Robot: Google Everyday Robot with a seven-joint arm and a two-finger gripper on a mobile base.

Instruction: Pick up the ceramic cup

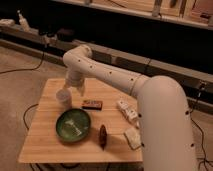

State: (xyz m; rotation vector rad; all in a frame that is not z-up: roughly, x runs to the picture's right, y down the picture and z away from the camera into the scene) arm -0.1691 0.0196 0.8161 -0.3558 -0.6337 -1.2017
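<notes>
Your cup stands upright on the tabletop, just behind the bowl, toward its left. The gripper hangs behind the bowl too, slightly higher and right of the cup; it is partly open.

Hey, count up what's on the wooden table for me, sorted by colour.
White or pale: 3 (ceramic cup, packet, block)
Green: 1 (bowl)
Dark or brown: 2 (flat bar, brown item)
Total: 6
The gripper hangs just above and beside the ceramic cup.
</notes>
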